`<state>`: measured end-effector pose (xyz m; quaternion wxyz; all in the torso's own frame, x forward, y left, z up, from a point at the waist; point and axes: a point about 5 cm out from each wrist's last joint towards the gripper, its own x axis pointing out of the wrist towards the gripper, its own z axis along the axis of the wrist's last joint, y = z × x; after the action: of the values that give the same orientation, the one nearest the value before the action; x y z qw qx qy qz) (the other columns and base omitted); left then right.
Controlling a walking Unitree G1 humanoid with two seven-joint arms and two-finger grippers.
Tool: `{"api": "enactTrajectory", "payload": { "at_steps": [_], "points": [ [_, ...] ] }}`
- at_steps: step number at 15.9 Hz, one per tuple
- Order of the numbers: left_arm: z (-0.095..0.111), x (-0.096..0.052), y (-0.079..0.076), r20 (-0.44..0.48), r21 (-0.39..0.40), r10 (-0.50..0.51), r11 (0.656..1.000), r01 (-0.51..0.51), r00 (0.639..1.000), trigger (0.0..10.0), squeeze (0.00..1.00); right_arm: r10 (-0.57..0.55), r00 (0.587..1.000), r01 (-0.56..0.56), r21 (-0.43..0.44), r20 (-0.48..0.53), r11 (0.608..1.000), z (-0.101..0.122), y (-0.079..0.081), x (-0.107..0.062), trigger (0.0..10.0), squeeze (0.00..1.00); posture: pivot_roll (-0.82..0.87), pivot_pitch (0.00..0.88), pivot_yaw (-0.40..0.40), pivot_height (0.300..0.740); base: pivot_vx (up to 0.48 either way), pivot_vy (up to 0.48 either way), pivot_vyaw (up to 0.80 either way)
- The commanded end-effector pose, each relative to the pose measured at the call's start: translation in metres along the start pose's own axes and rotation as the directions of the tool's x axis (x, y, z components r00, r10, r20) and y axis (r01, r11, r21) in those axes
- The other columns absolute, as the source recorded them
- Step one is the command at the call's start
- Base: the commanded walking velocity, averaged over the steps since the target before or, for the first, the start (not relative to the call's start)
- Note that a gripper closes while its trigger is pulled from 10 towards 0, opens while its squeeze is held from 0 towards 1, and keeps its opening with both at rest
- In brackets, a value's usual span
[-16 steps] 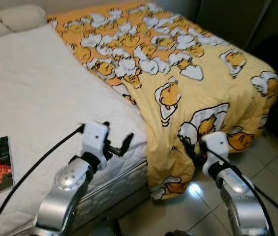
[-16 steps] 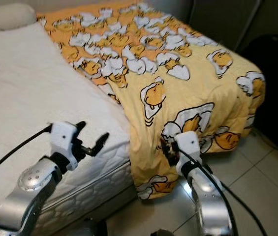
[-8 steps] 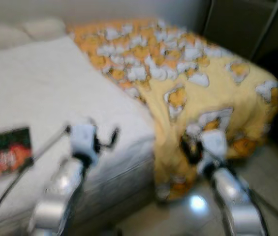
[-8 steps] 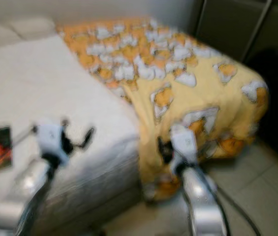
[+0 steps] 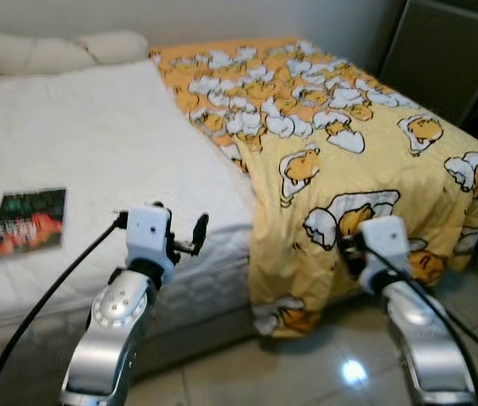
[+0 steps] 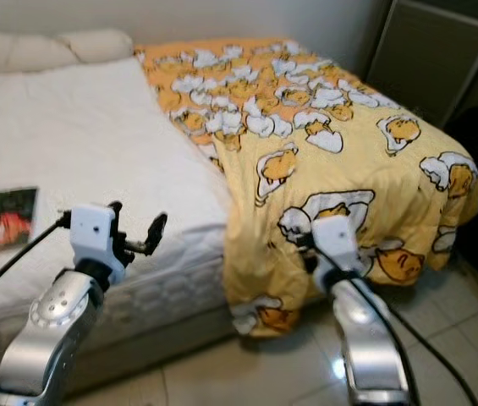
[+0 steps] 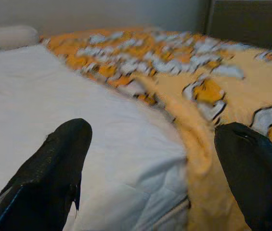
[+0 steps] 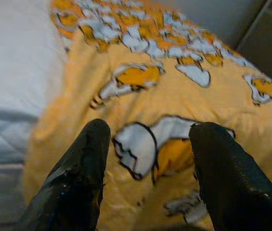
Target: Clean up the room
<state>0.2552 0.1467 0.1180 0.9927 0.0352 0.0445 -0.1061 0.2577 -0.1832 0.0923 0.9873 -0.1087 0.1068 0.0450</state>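
Note:
A yellow blanket (image 5: 323, 127) with a cartoon egg print covers the right part of the bed and hangs over its edge toward the floor. The bare white mattress (image 5: 95, 144) holds a dark book (image 5: 27, 222) at the left. My left gripper (image 5: 181, 227) is open, raised in front of the mattress edge, near where the blanket edge begins (image 7: 193, 144). My right gripper (image 5: 346, 251) is open too, close before the hanging blanket (image 8: 150, 96), with nothing between its fingers (image 8: 85, 159).
Cream pillows (image 5: 112, 46) lie at the head of the bed. A dark cabinet (image 5: 450, 59) stands behind the bed's far right corner. Glossy tiled floor (image 5: 306, 372) runs along the near side of the bed.
The camera has pulled back and turned, so the whole book now shows, sharp after the blur. Both grippers stay open and have risen a little and turned.

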Motion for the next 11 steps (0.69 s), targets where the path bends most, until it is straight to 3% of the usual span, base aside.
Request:
{"api": "enactTrajectory", "payload": {
  "at_steps": [1, 5, 11],
  "points": [
    [-0.0009, -0.0032, 0.0057, -0.003, 0.012, 0.033, 0.999, -0.033, 0.999, 10.0, 0.00, 0.027, 1.000, -0.027, 0.049, 0.001, 0.998, 0.0024, 0.0039, 0.0011, 10.0, 0.00, -0.01, 0.000, -0.018, 0.740, 0.000, 0.000, 0.00],
    [0.0016, -0.0038, 0.0076, 0.024, 0.007, 0.050, 0.999, -0.051, 0.998, 10.0, 0.00, 0.087, 0.996, -0.087, 0.010, 0.018, 0.996, 0.0042, 0.0117, -0.0002, 10.0, 0.00, -0.01, 0.000, -0.015, 0.740, 0.000, 0.000, 0.00],
    [0.0037, 0.0017, 0.0049, 0.034, -0.001, 0.037, 0.999, -0.037, 0.999, 10.0, 0.00, 0.084, 0.996, -0.084, 0.000, 0.040, 0.996, 0.0113, 0.0059, 0.0070, 10.0, 0.00, -0.02, 0.000, -0.015, 0.740, 0.303, 0.000, 0.58]
  ]
}}
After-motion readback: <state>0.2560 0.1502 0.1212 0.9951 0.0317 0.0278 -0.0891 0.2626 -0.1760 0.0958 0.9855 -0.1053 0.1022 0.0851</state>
